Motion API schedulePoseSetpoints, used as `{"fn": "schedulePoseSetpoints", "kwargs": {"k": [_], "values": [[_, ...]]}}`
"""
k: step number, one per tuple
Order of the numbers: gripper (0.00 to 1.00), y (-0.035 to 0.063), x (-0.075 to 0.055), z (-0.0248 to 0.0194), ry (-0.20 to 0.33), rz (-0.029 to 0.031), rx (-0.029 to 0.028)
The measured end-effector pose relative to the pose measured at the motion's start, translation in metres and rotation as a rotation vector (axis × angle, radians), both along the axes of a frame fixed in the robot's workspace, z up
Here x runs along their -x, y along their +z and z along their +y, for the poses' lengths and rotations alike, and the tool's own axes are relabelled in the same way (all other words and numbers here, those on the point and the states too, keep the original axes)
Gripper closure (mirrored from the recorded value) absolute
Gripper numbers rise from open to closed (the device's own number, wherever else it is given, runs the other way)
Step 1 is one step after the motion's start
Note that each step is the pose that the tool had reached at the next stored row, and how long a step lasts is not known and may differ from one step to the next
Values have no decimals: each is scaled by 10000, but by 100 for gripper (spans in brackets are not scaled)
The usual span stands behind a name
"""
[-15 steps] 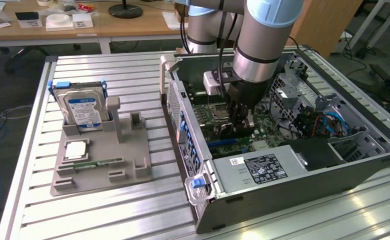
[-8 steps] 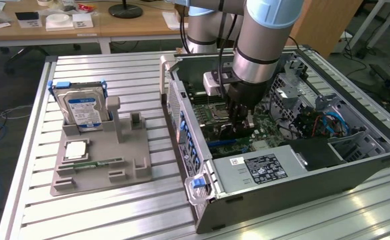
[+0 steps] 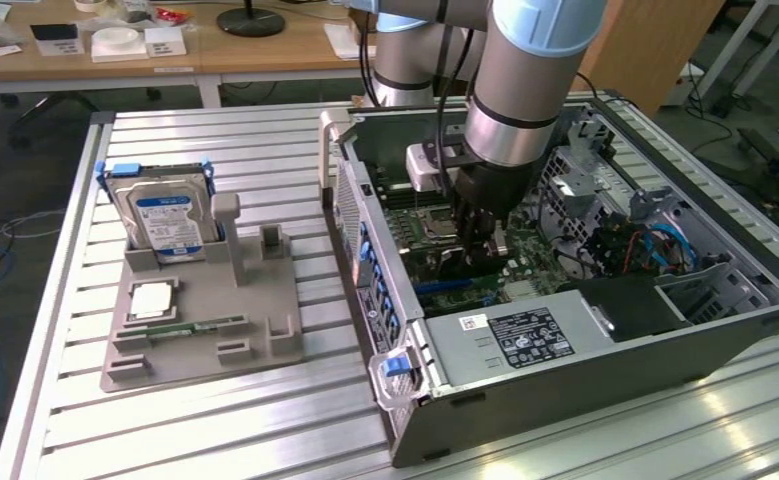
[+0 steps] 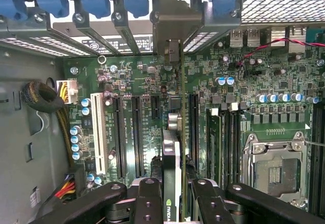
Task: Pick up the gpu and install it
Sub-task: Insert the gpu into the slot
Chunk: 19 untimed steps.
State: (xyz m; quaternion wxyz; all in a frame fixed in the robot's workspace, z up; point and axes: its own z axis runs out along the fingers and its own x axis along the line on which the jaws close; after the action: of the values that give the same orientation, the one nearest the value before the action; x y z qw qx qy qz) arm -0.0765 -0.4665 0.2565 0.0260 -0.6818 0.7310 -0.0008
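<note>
Now we see jaws closed narrow on gpu (image 4: 171,153), card gripped edge-on and upright so its bottom edge can meet slots on motherboard (image 4: 244,82). Bracket end faces rear openings of case (image 3: 589,405). Whether seated, we cannot tell.

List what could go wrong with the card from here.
The gpu, gripped edge-on by the gripper, could come down beside a black slot rather than into it and press on the motherboard. Its metal bracket sits close to the case's rear slot frame and could catch there.
</note>
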Motion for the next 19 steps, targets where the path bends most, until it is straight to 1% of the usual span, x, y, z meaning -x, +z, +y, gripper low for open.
{"fn": "schedulePoseSetpoints", "kwargs": {"k": [4,9,19], "values": [[73,0,-12,0,-1,53,4],[73,-1,-20,0,-2,90,9],[73,-5,-6,0,0,94,8]]}}
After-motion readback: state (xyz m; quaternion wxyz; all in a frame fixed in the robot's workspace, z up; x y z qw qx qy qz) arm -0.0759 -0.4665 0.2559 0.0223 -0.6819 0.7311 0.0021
